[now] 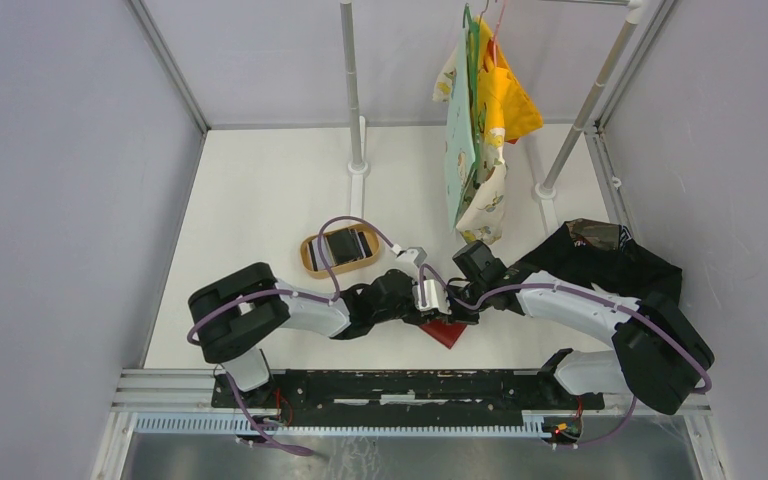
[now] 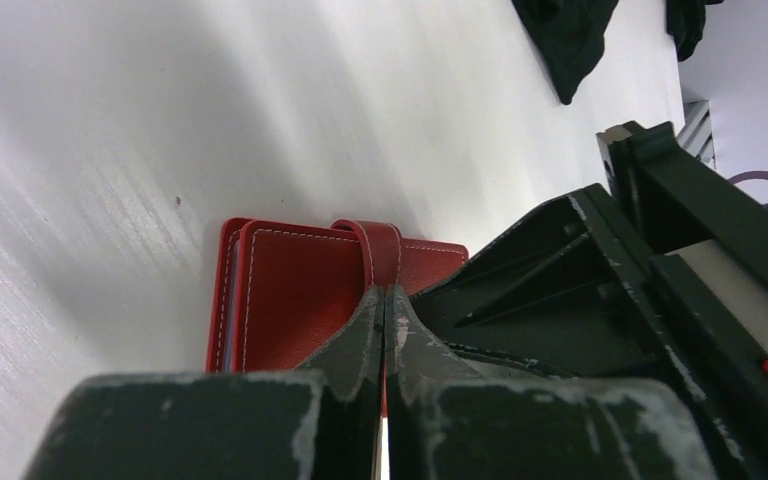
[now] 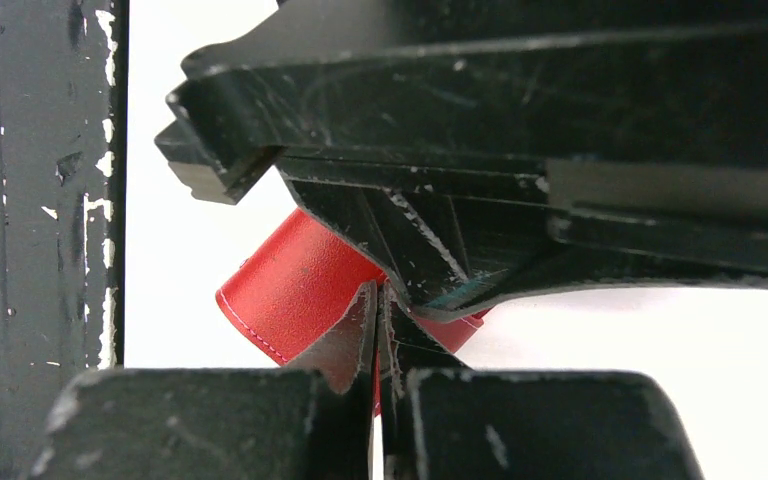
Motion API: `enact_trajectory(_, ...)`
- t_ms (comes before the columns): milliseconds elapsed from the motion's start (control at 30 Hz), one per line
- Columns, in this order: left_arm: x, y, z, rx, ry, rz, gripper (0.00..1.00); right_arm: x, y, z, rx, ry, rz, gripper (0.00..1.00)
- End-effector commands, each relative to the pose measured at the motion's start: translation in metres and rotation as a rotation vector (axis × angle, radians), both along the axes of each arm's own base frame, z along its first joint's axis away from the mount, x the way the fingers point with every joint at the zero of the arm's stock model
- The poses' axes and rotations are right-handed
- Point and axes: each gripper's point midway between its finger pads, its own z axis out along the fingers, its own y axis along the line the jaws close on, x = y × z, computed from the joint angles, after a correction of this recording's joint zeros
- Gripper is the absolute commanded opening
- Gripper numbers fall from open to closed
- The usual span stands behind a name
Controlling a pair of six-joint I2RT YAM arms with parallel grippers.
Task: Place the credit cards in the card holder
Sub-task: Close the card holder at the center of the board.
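The card holder (image 1: 448, 333) is a red wallet lying on the white table between the two arms. In the left wrist view it (image 2: 290, 295) lies closed, with its snap tab (image 2: 380, 245) running down into my left gripper (image 2: 385, 295). That gripper's jaws are pressed together with red showing between them. My right gripper (image 3: 378, 290) is shut on a curled red flap (image 3: 290, 290) of the wallet. Both grippers (image 1: 438, 318) (image 1: 460, 312) meet over it. The credit cards (image 1: 343, 246), dark and grey, lie in the tan oval tray (image 1: 310, 262).
A black cloth (image 1: 610, 255) is heaped at the right. Coloured clothes (image 1: 480, 130) hang from a rack whose poles (image 1: 353, 90) stand at the back. Grey walls close in both sides. The right arm's black body (image 2: 600, 290) fills the right of the left wrist view.
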Motion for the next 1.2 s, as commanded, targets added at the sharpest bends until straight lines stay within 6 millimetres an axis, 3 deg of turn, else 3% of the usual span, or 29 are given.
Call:
enact_trajectory(0, -0.002, -0.006, 0.002, -0.040, 0.027, 0.005, 0.02, 0.004, -0.004, -0.006, -0.033, -0.006, -0.022, 0.00)
enact_trajectory(833, -0.029, 0.020, -0.062, 0.128, 0.159, 0.026, 0.02, 0.008, -0.005, -0.006, -0.048, -0.012, -0.046, 0.00)
enact_trajectory(1167, -0.046, 0.042, -0.092, 0.256, 0.180, 0.052, 0.02, 0.016, 0.000, 0.002, -0.046, -0.040, -0.027, 0.00)
